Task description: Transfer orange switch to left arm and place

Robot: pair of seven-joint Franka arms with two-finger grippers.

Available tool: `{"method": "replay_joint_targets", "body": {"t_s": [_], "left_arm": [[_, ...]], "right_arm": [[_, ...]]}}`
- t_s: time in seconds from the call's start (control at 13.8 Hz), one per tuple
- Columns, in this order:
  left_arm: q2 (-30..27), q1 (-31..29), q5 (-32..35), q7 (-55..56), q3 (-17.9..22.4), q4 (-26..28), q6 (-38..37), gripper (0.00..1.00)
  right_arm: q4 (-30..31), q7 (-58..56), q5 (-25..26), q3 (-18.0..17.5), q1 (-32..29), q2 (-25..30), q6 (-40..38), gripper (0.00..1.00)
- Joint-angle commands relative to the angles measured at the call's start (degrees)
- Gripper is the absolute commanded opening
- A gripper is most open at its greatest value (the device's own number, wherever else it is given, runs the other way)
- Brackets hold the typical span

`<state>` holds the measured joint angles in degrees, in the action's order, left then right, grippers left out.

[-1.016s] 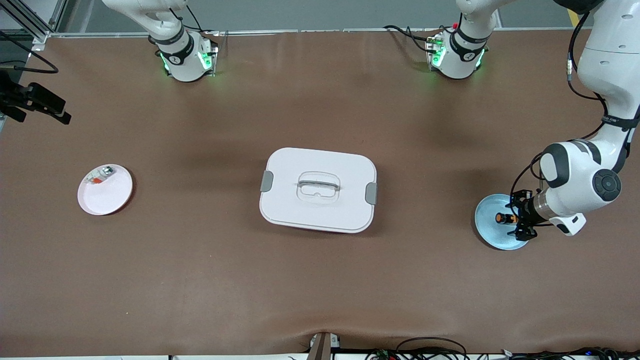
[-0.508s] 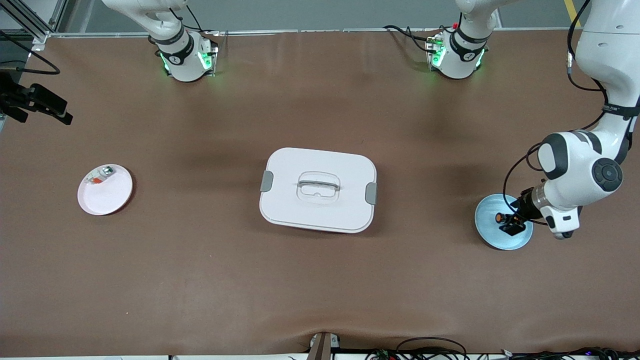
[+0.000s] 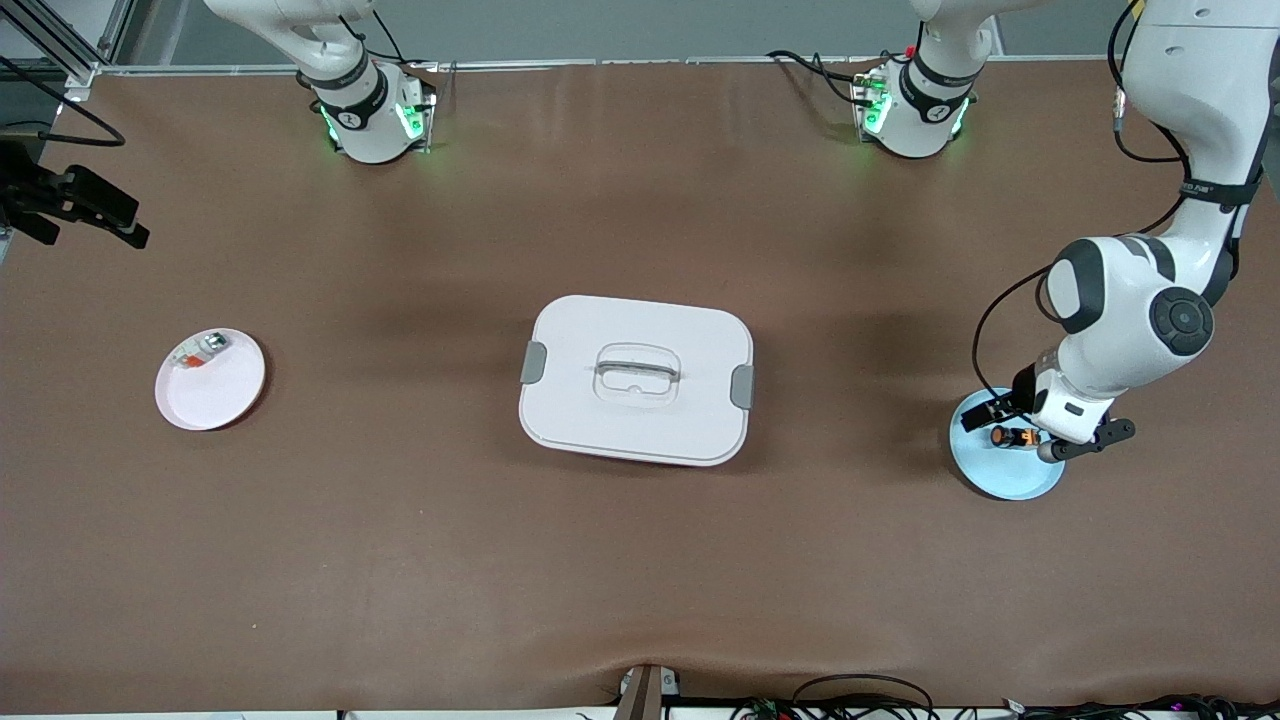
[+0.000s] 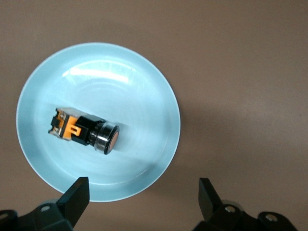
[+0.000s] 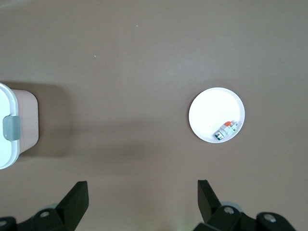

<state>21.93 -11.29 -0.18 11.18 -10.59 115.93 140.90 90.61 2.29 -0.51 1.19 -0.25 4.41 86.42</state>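
The orange switch (image 3: 1010, 436) lies on its side on a light blue plate (image 3: 1003, 472) toward the left arm's end of the table. It also shows in the left wrist view (image 4: 84, 131), black with an orange button end, on the plate (image 4: 139, 86). My left gripper (image 3: 1040, 430) hangs over the plate, open and empty (image 4: 143, 190), its fingertips above the plate's rim beside the switch. The white box (image 3: 636, 378) stands mid-table. My right gripper (image 5: 142, 192) is open and empty, high over bare table between the box (image 5: 7, 127) and a white plate (image 5: 211, 108).
A pale pink-white plate (image 3: 215, 390) toward the right arm's end holds a silver-and-clear part with a red-orange bit (image 3: 200, 352), also in the right wrist view (image 5: 226, 130). Both arm bases (image 3: 372, 118) stand along the table's edge farthest from the front camera.
The left hand has twisted around, still pointing down, and risen from the switch to higher over the plate. The switch stays on the plate. The right arm has hardly moved.
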Motion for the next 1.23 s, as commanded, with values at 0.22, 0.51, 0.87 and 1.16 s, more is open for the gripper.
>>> {"method": "replay_joint_targets", "body": {"t_s": [0.22, 0.51, 0.87, 1.16], "left_arm": [[-7.2, 2.6, -1.1, -3.8, 1.3, 1.4, -1.1, 1.00], [-11.5, 0.8, -0.2, -6.1, 0.9, -2.5, -11.5, 1.00], [-17.4, 1.2, -0.3, -8.1, 0.0, -3.3, -15.8, 1.00], [-19.4, 1.3, -0.3, -8.1, -1.1, -13.3, -32.3, 1.00]], "right_arm": [[1.7, 0.2, 0.0, -0.2, -0.2, 1.7, 0.8, 1.00], [1.7, 0.2, 0.0, -0.2, -0.2, 1.7, 0.9, 1.00], [1.7, 0.2, 0.0, -0.2, -0.2, 1.7, 0.9, 1.00], [1.7, 0.0, 0.0, -0.1, -0.4, 1.7, 0.9, 1.00]]}}
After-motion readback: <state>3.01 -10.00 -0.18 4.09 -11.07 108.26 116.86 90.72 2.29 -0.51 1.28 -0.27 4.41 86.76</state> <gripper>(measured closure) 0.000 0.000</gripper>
